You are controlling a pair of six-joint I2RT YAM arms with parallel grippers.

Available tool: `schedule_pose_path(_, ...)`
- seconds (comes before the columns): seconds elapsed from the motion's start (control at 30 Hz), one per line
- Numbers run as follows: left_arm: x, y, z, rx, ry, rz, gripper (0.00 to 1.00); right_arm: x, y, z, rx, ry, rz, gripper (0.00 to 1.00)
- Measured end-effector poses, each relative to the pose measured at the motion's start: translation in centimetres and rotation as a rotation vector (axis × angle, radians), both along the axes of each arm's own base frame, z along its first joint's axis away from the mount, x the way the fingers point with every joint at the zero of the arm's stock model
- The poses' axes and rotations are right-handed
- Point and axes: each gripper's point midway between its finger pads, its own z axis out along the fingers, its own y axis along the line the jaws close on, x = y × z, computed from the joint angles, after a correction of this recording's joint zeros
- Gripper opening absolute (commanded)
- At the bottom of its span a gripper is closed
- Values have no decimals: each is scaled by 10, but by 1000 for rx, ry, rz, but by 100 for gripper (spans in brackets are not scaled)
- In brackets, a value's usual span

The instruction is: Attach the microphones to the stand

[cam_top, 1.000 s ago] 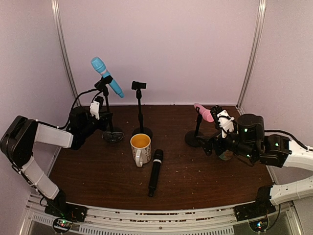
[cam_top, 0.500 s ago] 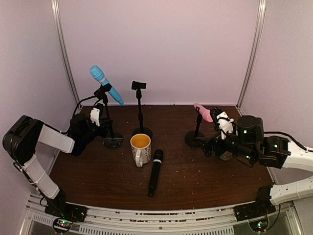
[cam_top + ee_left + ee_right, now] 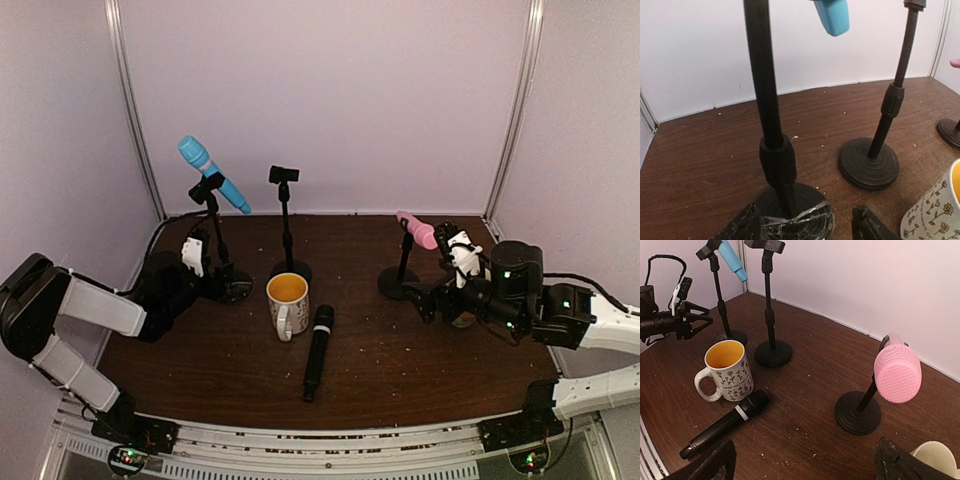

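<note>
A dark wooden table (image 3: 400, 350) sits between pale walls (image 3: 350, 100). My left gripper (image 3: 805, 230) is partly open, jaws either side of the left stand (image 3: 771, 150) at its taped base, clamping nothing. The blue microphone (image 3: 213, 173) is clipped high above it. My right gripper (image 3: 805, 465) is wide open and empty. The pink microphone (image 3: 897, 367) stands mounted just ahead of it, and the black microphone (image 3: 725, 424) lies ahead to its left, beside the mug (image 3: 729, 371). I should draw the left jaws straight back without nudging that base, then grasp the black one mid-body for the bare middle stand (image 3: 287, 215).
</note>
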Motion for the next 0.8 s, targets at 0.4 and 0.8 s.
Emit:
schedule_pose_path(0.4,-52,-55,60,-3,-96,-135,55,-1,4,-10,-9,15,18,97)
schedule_pose_path(0.8,-4,-112,126,-15,-196,-192,56,-1,5,-11,-1,19,20,97)
